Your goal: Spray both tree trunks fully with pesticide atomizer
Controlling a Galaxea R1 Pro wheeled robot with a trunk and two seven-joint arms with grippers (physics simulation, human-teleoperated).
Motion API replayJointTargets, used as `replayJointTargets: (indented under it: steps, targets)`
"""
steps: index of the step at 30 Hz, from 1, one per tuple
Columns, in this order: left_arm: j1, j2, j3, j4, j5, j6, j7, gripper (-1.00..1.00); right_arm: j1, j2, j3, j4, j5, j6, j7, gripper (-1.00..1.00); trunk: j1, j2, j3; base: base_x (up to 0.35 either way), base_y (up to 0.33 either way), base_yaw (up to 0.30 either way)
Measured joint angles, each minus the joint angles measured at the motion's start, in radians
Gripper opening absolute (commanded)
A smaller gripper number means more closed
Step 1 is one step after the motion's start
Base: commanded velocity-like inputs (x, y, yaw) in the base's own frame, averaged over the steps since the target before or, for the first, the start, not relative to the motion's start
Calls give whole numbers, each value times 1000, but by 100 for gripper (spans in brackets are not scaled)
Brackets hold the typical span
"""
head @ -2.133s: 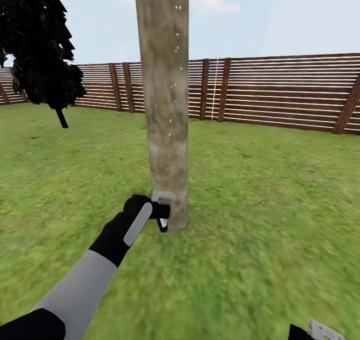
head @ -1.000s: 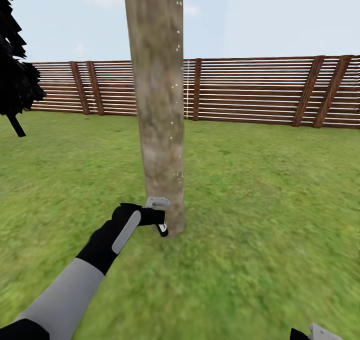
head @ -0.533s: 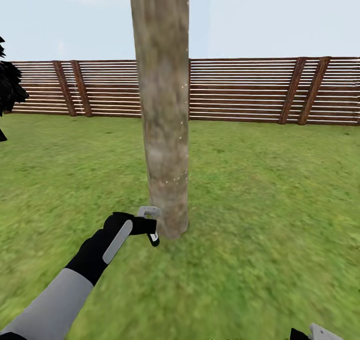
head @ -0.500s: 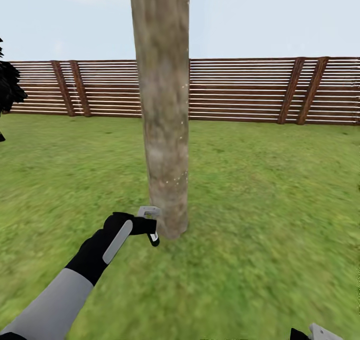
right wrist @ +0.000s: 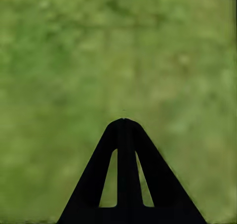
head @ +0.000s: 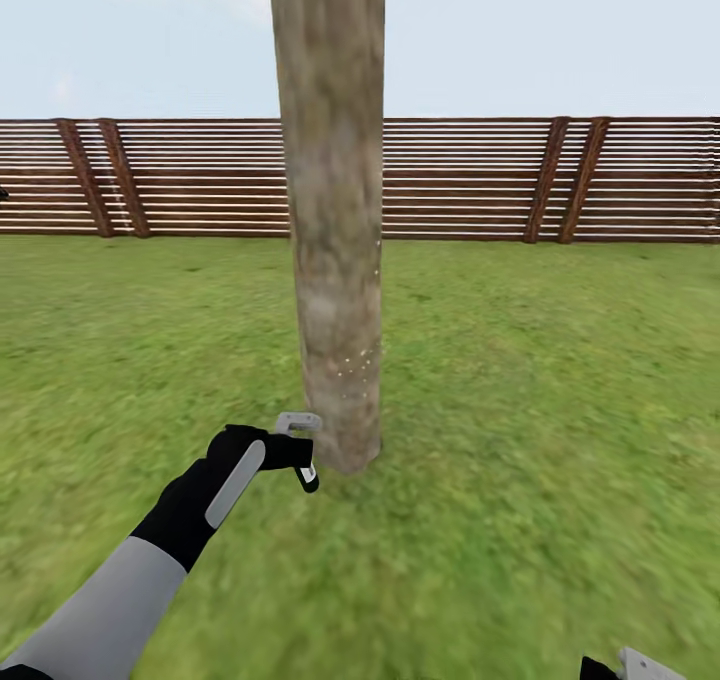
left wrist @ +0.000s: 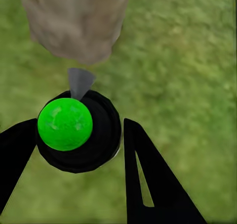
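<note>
Lawn (head: 540, 410) | one trunk (head: 335, 210) | left gripper (head: 300, 450) holds one atomizer (head: 308, 476), apparently

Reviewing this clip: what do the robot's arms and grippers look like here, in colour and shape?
In the head view the left arm has a light grey forearm and a black wrist section bearing a grey oval panel. Its left gripper has black fingers. In the wrist views the fingers look black and tapered, with slot cut-outs; the right gripper comes to a point.
</note>
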Motion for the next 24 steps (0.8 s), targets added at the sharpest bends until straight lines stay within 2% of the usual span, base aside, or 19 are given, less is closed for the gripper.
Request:
replayJointTargets:
  steps: [5,16,19,24]
  targets:
    - [0,0,0,0,0,0,1,-100,3,0,0,-1,0,0,0,-100,0,0,0,-31,331,-189]
    - [0,2,0,2,-1,-17,1,-100,4,1,0,-1,1,0,0,-100,0,0,0,-97,314,-12]
    - [0,4,0,4,-1,-20,1,-100,4,1,0,-1,0,0,0,-100,0,0,0,108,309,-57]
    - [0,7,0,8,-1,-22,1,-100,5,2,0,-1,0,0,0,-100,0,0,0,220,227,-211]
